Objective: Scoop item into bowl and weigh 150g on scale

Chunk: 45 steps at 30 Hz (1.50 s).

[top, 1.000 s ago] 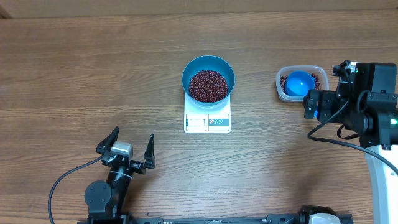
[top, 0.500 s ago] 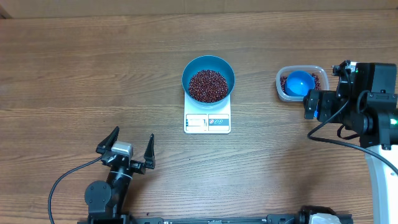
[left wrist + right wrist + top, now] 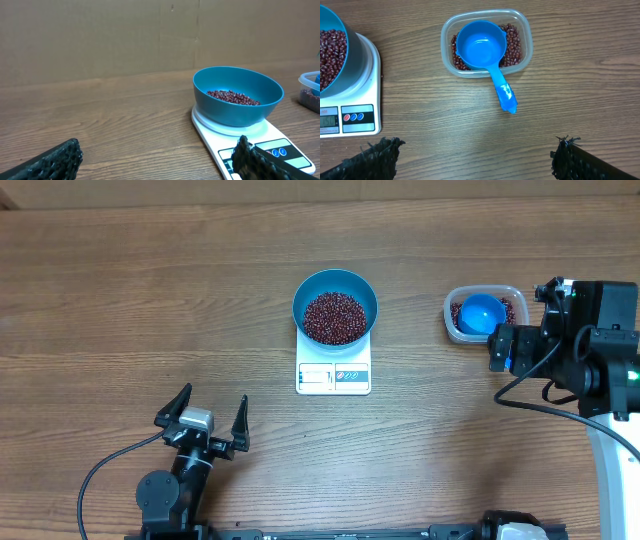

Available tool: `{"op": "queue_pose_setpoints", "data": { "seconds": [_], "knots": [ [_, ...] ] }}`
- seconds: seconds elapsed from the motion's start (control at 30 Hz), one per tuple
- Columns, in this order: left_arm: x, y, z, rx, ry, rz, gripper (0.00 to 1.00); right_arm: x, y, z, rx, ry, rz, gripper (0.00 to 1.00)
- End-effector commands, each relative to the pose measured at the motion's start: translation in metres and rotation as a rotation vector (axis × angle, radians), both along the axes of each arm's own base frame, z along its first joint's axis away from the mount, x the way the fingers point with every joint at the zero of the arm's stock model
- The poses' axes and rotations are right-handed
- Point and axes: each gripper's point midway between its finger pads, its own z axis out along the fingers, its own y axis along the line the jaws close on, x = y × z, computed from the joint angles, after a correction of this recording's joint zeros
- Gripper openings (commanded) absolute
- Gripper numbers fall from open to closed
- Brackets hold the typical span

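While the left gripper (image 3: 212,399) and right gripper (image 3: 474,149) stand spread, empty, the scoop (image 3: 481,45) lies in the container (image 3: 523,31) near the scale (image 3: 333,377).

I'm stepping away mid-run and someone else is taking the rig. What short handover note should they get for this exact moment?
Left gripper: open, empty, well above the table near its base.
Right gripper: open, empty, clear of everything.
Bowl sits on the scale and holds a heap of beans.
Blue scoop lies in the clear container to the right, empty, with its handle sticking out over the rim.
Done: beans are scooped into the bowl.
Left: the display is too small to read here. Check it against 150 g and add or remove beans if it is off.
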Motion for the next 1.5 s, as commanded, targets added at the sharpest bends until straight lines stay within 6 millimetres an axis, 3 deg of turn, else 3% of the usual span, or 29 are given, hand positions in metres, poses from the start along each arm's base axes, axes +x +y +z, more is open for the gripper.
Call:
{"op": "queue_pose_setpoints", "data": {
  "seconds": [0.0,0.3,0.53,0.63,0.87,1.13,1.47],
  "knots": [
    [0.000,0.003,0.001,0.020,-0.013,0.015,1.00,0.002,0.001,0.007,0.000,-0.022,0.007,1.00],
    [0.000,0.003,0.001,0.020,-0.013,0.015,0.99,0.008,0.005,0.008,0.034,-0.039,0.004,1.00],
    [0.000,0.003,0.001,0.020,-0.013,0.015,0.99,0.053,0.016,0.033,0.072,-0.321,0.063,1.00],
    [0.000,0.003,0.001,0.020,-0.013,0.015,0.99,0.061,0.030,0.028,0.126,-0.427,0.131,1.00],
    [0.000,0.003,0.001,0.020,-0.013,0.015,0.99,0.049,0.037,-0.028,0.134,-0.524,0.163,1.00],
    [0.000,0.003,0.001,0.020,-0.013,0.015,0.99,0.020,0.049,-0.020,0.099,-0.934,0.255,1.00],
    [0.000,0.003,0.001,0.020,-0.013,0.015,0.99,-0.025,0.056,-0.052,0.080,-1.064,0.282,1.00]
  ]
}}
